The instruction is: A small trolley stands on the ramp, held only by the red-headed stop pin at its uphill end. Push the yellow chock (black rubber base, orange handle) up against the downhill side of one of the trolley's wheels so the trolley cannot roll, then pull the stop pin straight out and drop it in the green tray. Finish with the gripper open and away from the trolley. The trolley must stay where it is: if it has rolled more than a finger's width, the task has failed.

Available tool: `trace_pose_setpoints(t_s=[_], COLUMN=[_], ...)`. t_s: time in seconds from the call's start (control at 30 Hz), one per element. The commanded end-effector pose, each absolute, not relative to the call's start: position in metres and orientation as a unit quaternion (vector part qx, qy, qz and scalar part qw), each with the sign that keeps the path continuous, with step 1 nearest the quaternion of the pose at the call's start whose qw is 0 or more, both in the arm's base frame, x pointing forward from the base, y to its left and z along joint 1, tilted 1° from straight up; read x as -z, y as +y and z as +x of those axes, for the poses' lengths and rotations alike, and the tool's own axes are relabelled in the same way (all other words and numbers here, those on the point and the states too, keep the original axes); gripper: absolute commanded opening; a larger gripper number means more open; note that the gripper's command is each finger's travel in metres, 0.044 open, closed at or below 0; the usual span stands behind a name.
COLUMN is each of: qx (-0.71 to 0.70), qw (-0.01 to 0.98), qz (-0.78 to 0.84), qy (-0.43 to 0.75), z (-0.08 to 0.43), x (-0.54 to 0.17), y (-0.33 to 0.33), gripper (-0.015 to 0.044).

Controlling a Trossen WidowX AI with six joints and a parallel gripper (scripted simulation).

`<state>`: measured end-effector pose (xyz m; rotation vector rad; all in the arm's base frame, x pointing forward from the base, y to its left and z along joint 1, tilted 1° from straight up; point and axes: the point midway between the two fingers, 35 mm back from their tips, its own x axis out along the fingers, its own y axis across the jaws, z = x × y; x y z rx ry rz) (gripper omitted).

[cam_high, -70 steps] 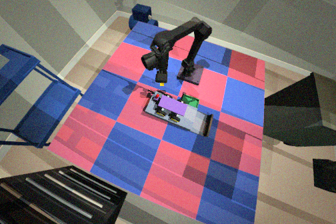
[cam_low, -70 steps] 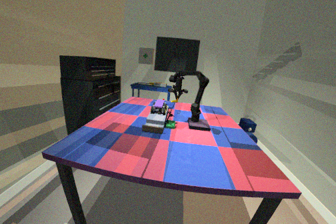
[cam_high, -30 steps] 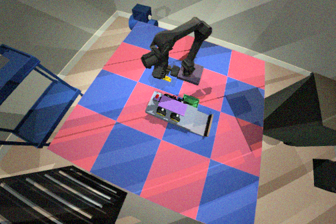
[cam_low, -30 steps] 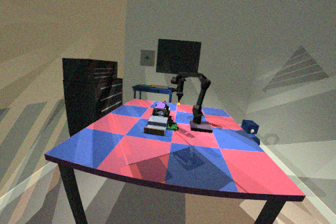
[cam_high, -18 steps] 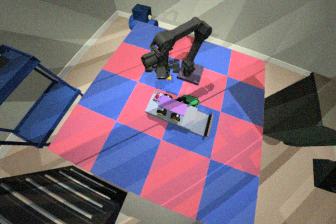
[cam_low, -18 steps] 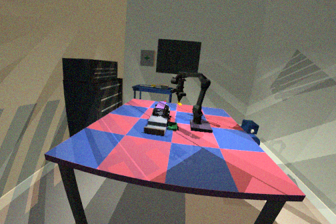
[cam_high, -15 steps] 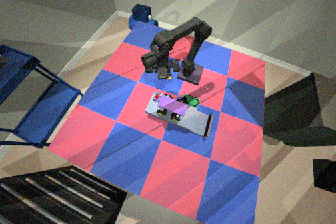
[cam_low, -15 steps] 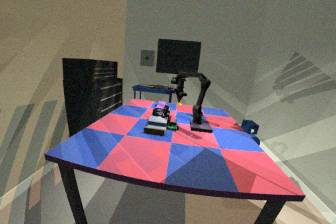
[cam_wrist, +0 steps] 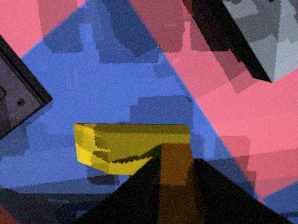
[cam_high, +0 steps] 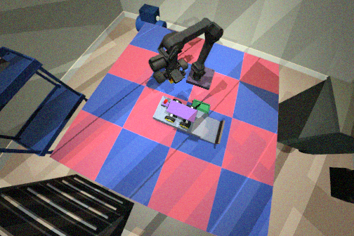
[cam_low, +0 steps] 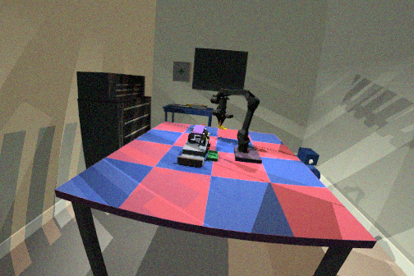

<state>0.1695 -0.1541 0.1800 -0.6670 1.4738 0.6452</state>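
"What fills the checkered table (cam_high: 186, 189) (cam_low: 177, 195)?"

"The dark arm (cam_high: 210, 46) (cam_low: 248, 117), then the grey ramp (cam_high: 205, 130) (cam_low: 193, 156) (cam_wrist: 287, 60), with the purple-topped trolley (cam_high: 180, 110) (cam_low: 199, 130) standing on it"

"And the gripper (cam_high: 172, 77) (cam_low: 221, 121) (cam_wrist: 176, 167)?"

"Clenched on the yellow chock (cam_high: 171, 81) (cam_low: 222, 127) (cam_wrist: 135, 145) by its orange handle, apart from the trolley. The green tray (cam_high: 201, 106) (cam_low: 212, 155) sits beside the ramp; the red-headed pin (cam_high: 165, 101) is at the trolley's uphill end"
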Motion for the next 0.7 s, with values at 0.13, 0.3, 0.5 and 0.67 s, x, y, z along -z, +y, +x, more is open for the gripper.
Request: trace_pose_setpoints(t_s=[0.13, 0.3, 0.5, 0.67], qx=[-0.37, -0.421, -0.464, -0.464], qw=[0.6, 0.566, 0.531, 0.531], qz=[-0.376, -0.426, -0.469, -0.469], qy=[0.601, 0.566, 0.532, 0.532], z=[0.1701, 0.1702, 0.1702, 0.1702], x=[-0.1801, -0.1801, -0.1801, -0.1801], y=[-0.1537, -0.1537, -0.1538, -0.1538], gripper=[0.0, 0.0, 0.0, 0.0])
